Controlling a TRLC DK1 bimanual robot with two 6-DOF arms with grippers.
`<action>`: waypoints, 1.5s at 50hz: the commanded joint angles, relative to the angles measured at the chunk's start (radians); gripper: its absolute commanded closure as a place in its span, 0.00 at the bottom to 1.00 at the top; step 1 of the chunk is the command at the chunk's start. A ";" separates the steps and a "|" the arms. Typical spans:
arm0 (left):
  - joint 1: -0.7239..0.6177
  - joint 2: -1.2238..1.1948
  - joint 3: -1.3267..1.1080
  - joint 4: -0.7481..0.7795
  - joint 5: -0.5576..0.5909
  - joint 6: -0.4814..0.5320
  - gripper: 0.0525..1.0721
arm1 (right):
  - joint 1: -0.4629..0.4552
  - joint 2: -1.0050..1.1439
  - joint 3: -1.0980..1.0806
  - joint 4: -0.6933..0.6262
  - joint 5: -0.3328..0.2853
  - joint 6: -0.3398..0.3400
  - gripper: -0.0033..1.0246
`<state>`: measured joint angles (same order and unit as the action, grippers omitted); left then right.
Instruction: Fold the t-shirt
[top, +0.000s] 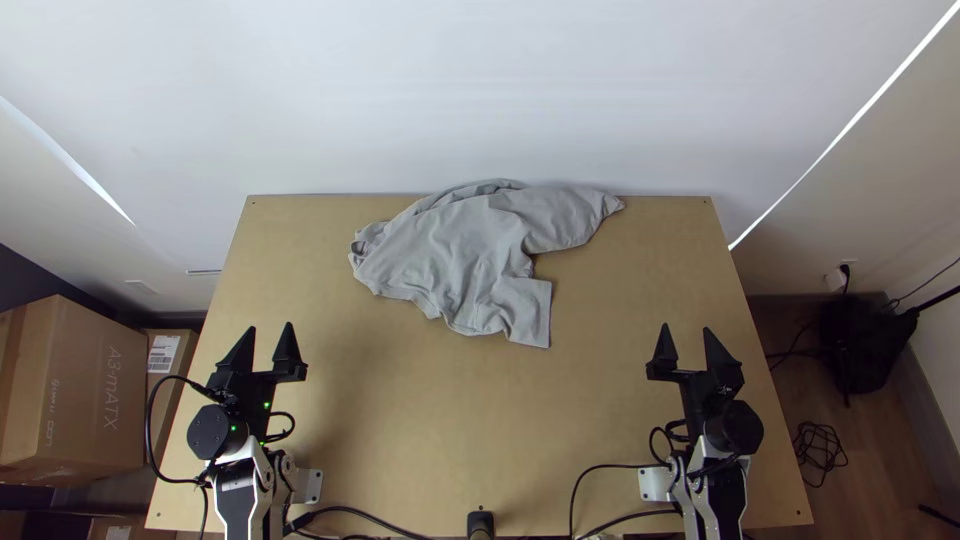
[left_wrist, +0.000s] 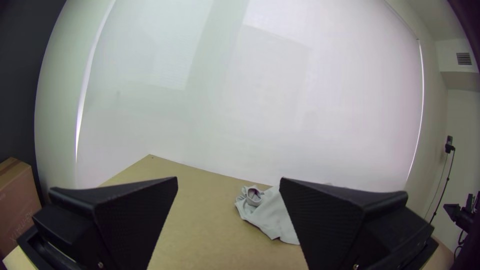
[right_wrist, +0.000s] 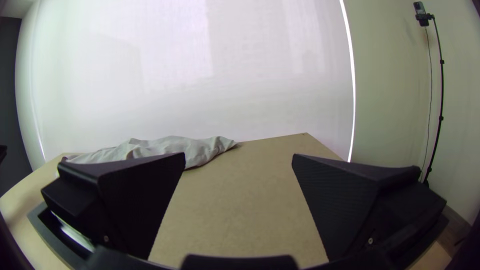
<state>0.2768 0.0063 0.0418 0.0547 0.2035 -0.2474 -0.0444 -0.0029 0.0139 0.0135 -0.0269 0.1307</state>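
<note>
In the lower left of the top view I have the left gripper (top: 272, 326), its jaws wide apart with nothing between them; in the lower right, the right gripper (top: 686, 328) is parted and empty too. Farther up, around upper centre, the grey t-shirt (top: 455, 250) lies rumpled and partly doubled over on the table (top: 430, 430). From my left jaws it is up and to the right; from my right ones, up and to the left. Its long axis slants from the bunched end (top: 368, 250), nearer my left gripper, up to the tapered end (top: 606, 204) by the far edge, on my right arm's side. I judge that opening it out comes first, left jaws to the bunched end, right jaws to the tapered one; a shallow pinch could slip.
</note>
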 joint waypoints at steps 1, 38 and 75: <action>0.007 -0.006 -0.043 -0.018 -0.001 -0.016 0.04 | -0.006 -0.002 -0.006 -0.014 -0.005 0.010 0.04; 0.007 -0.006 -0.043 -0.018 -0.001 -0.016 0.04 | 0.026 -0.002 -0.006 -0.014 -0.005 0.012 0.04; 0.013 -0.008 -0.028 -0.019 -0.016 -0.055 0.04 | 0.126 -0.003 0.020 -0.030 0.044 -0.017 0.04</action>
<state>0.2672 0.0063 0.0414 0.0536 0.1967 -0.3107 0.0784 -0.0013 0.0151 0.0059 0.0059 0.1360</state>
